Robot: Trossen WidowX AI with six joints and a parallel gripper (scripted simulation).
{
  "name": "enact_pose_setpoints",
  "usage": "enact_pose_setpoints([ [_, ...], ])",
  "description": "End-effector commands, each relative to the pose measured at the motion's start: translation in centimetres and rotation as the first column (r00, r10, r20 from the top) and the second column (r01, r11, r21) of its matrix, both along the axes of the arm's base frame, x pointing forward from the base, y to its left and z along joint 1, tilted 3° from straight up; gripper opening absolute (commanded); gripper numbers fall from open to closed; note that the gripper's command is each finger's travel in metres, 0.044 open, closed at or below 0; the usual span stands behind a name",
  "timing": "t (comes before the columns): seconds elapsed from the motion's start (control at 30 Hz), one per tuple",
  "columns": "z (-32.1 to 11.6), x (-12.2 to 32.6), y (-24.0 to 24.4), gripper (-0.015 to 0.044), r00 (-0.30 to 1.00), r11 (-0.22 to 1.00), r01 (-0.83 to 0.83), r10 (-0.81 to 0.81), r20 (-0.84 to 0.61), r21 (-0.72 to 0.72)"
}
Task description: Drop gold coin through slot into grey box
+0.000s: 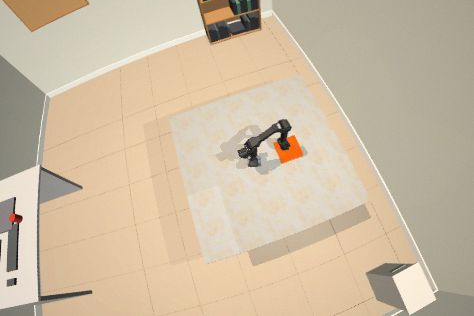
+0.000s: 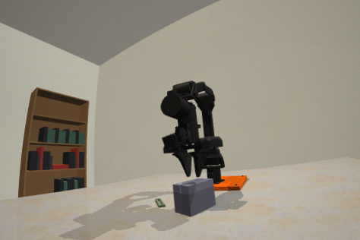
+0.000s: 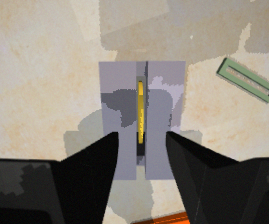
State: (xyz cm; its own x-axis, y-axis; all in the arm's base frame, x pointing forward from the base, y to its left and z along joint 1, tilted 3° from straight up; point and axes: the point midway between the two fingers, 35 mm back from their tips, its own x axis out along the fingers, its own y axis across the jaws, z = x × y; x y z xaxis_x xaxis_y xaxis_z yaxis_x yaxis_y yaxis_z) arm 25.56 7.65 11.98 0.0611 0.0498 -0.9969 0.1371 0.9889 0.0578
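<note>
Wrist view, centre: gripper spread, holding nothing, above grey box. Gold coin sits edge-on within lid slot. Green holder upper right, w/o coin.

Nothing to read anywhere here, folks. No lettering, labels, brands or numbers show on any surface in the three views. Not one legible mark.

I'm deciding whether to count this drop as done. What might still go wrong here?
The gold coin shows edge-on in the slot of the grey box, so it may not have dropped fully inside yet and might hang up there. The open gripper hovers just above the lid; dipping lower might bump the box.
</note>
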Motion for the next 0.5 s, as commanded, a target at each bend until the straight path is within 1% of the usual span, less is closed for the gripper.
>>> enact_pose_setpoints([
  [0.0,0.2,0.0,0.0,0.0213,1.000,1.000,0.000,0.000,0.000,0.000],
  [0.23,2.0,-0.1,-0.1,0.0397,1.000,1.000,0.000,0.000,0.000,0.000],
  [0.3,3.4,-0.3,-0.2,0.0440,1.000,1.000,0.000,0.000,-0.002,0.000],
  [0.37,5.4,-0.6,-0.3,0.0440,1.000,1.000,0.001,-0.001,-0.004,-0.001],
  [0.47,6.1,-0.8,-0.4,0.0440,1.000,1.000,0.001,-0.001,-0.005,-0.001],
])
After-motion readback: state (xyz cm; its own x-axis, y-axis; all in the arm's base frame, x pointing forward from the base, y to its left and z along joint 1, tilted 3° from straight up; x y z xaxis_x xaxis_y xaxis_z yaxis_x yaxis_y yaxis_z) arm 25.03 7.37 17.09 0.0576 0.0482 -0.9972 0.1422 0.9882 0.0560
